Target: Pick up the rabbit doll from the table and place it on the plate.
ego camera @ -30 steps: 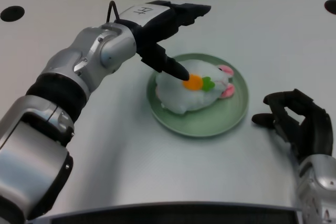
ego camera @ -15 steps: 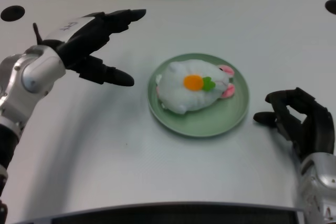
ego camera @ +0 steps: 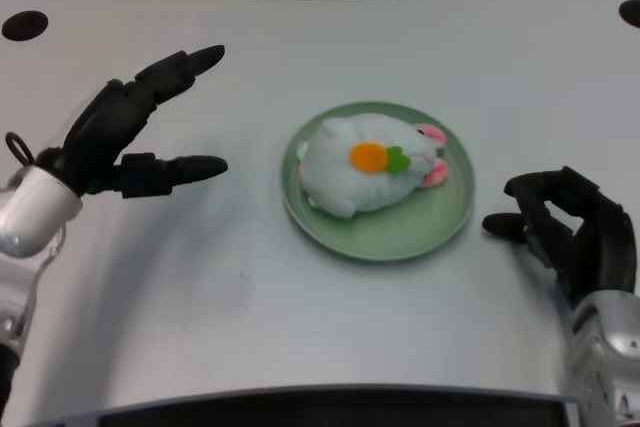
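The rabbit doll (ego camera: pixel 368 165) is seen lying on the green plate (ego camera: pixel 448 219). The left hand (ego camera: pixel 125 137), released and empty, could only disturb it by swinging back.

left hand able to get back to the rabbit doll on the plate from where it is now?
Probably yes. The left hand is open and holds nothing, out to the side of the plate. Only bare table lies between it and the rabbit doll, which sits uncovered on top.
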Available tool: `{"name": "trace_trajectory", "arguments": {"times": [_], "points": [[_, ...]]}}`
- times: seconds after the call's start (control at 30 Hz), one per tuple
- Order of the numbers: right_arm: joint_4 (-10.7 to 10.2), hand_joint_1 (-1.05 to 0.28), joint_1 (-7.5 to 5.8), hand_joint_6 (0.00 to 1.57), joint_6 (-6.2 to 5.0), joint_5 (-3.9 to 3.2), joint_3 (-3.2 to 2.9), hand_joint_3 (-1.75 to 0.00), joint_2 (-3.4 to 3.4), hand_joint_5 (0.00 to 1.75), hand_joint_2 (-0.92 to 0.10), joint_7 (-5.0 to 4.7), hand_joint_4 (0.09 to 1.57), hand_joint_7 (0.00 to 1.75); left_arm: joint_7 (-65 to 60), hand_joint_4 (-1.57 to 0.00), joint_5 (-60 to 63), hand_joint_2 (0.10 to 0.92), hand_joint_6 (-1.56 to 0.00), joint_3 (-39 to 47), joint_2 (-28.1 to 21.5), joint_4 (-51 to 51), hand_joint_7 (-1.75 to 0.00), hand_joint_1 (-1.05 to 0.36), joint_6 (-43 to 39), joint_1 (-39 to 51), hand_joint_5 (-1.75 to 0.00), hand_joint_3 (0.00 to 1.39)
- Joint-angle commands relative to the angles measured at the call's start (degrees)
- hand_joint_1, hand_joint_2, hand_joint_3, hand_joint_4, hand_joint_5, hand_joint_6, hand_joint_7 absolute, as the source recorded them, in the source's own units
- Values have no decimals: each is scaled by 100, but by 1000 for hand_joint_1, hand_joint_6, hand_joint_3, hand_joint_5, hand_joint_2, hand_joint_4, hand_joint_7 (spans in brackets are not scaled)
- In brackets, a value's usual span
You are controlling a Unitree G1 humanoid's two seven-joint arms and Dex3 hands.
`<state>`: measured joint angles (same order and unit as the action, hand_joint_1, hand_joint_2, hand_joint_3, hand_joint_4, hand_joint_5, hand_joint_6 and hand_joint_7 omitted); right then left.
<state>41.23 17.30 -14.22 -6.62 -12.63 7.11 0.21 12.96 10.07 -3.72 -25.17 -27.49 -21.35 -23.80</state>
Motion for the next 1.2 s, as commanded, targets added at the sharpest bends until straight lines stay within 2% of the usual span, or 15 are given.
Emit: {"name": "trace_trajectory", "arguments": {"times": [0.03,0.07,0.13,0.17,0.23,0.3,0.53,0.6,0.67,0.73,0.93,0.97,1.03,1.17,1.2], "points": [[-48,-769,-48,835,-9,-3,2,-134,-28,886,-921,-21,845,1169,34,-232,-439,921,-405,235,234,293,-53,-530,266,411,-772,279],[-71,-770,-54,840,3,-14,1,-130,-35,888,-921,-18,844,1172,79,-226,-526,921,-439,270,263,394,-56,-536,366,508,-883,312],[-98,-768,-61,842,17,-27,-1,-129,-42,890,-921,-12,841,1173,131,-231,-610,921,-464,310,294,540,-60,-543,512,617,-950,336],[-111,-768,-62,842,36,-18,4,-129,-42,892,-921,-24,840,1174,178,-231,-769,921,-469,372,362,673,-61,-545,683,742,-964,341],[-122,-767,-63,832,57,0,14,-127,-39,891,-921,-45,829,1171,235,-335,-1026,921,-525,477,478,958,-85,-553,1038,997,-1045,344],[-112,-764,-66,822,41,20,27,-130,-28,894,-921,-54,829,1172,248,-376,-1188,921,-583,554,562,1226,-101,-485,1352,1216,-1145,350],[-126,-768,-83,819,-12,11,50,-133,-30,908,-921,-60,850,1182,405,-497,-1599,921,-751,706,673,1992,-178,-447,2299,1902,-1259,429],[-122,-774,-77,819,10,-8,47,-129,-31,906,-921,-42,845,1183,453,-520,-1791,921,-780,781,732,2156,-192,-437,2642,2061,-1284,450],[-103,-774,-75,821,-14,-39,35,-125,-33,905,-921,-4,842,1185,477,-519,-1898,921,-797,802,771,2332,-200,-431,2942,2273,-1303,480],[-98,-768,-78,825,-39,-66,24,-119,-38,906,-921,28,842,1184,532,-522,-1941,921,-815,808,793,2379,-212,-413,3040,2374,-1341,510],[-101,-772,-81,828,-33,-46,32,-114,-35,910,-921,7,849,1179,733,-520,-1893,921,-819,810,792,2177,-224,-436,2855,2438,-1403,490],[-151,-772,-91,828,6,-50,36,-114,-31,910,-921,10,849,1179,745,-518,-1930,921,-819,838,842,2111,-225,-436,2808,2508,-1405,490],[-198,-764,-97,833,45,-50,38,-117,-21,907,-921,12,838,1181,771,-523,-2028,921,-829,903,938,1998,-273,-476,2749,2594,-1487,567],[-135,-766,-70,827,30,-52,25,-123,2,906,-921,21,828,1178,810,-538,-2143,921,-852,998,1056,1859,-323,-497,2668,2616,-1532,593],[-120,-769,-62,831,29,-55,18,-120,6,909,-921,18,832,1179,831,-526,-2134,921,-786,996,1058,1814,-500,-500,2607,2619,-1546,612]]}}
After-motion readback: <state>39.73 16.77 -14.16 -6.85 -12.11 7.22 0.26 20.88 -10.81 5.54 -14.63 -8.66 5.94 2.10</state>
